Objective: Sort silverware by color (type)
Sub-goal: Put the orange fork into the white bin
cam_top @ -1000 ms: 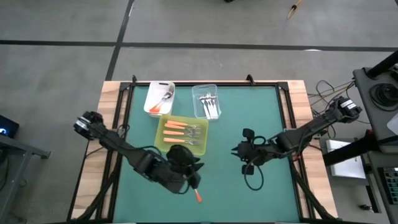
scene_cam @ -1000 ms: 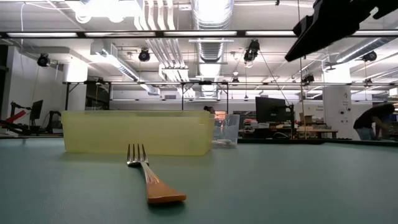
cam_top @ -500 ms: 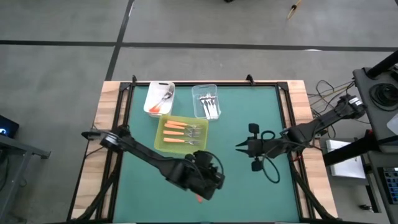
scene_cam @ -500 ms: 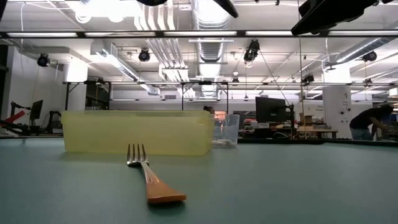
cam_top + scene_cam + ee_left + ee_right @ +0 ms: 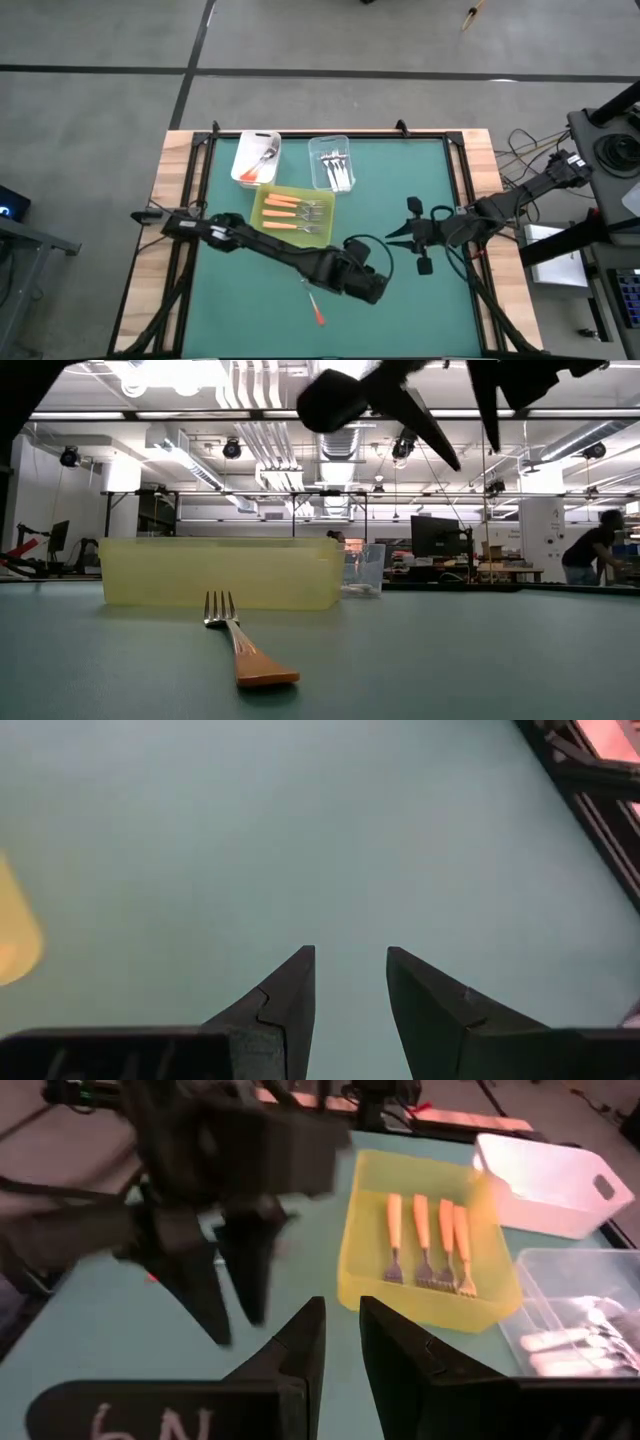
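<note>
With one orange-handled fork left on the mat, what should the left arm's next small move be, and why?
Probably swing the left gripper back over the orange-handled fork and lower: its fingers are apart and empty over bare mat, and four matching forks lie in the yellow tray.

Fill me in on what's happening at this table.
Two robot arms are sorting silverware by type. Orange-handled forks already lie in the yellow tray, others in the two tubs. One orange-handled fork lies loose on the mat. The left tool hangs empty above the mat beside it, jaws apart; the right tool waits nearby, holding nothing.
</note>
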Robot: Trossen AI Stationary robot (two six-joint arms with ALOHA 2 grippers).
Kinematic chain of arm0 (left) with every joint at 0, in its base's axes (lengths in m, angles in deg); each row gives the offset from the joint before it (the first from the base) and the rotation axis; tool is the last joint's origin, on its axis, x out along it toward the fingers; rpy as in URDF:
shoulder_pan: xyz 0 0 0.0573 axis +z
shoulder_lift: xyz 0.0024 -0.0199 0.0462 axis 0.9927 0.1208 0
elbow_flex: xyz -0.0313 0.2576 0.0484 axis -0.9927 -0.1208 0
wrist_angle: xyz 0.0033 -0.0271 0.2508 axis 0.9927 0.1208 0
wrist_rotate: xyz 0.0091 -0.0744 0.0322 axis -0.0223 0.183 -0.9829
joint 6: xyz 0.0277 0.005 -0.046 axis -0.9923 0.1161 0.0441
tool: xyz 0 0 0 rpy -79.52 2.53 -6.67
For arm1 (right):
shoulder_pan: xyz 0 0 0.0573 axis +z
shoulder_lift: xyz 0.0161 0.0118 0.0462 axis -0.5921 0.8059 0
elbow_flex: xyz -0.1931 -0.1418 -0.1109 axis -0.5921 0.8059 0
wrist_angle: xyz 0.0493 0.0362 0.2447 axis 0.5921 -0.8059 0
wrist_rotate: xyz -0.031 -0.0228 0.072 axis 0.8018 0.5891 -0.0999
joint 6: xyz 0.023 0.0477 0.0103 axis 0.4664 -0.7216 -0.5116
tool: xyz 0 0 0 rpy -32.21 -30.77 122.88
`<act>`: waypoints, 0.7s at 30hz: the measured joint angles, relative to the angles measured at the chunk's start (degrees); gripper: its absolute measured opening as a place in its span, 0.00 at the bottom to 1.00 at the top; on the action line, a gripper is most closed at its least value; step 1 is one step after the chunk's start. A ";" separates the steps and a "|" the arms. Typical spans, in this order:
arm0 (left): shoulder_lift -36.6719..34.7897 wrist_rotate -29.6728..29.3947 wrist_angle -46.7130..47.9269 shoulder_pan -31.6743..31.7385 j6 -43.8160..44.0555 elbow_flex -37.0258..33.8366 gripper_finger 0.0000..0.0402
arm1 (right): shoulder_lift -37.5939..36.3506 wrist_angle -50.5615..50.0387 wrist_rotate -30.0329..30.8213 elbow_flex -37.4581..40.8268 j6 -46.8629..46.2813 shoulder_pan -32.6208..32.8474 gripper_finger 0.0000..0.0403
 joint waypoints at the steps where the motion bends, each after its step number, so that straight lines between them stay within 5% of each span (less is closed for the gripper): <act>1: 0.66 0.25 -0.45 0.16 -0.03 0.31 0.27 | -0.11 0.27 -0.13 0.13 -0.01 0.31 0.14; 21: 0.71 4.74 3.59 0.04 6.94 -6.29 0.27 | 1.25 0.12 -0.21 1.01 0.31 1.52 0.14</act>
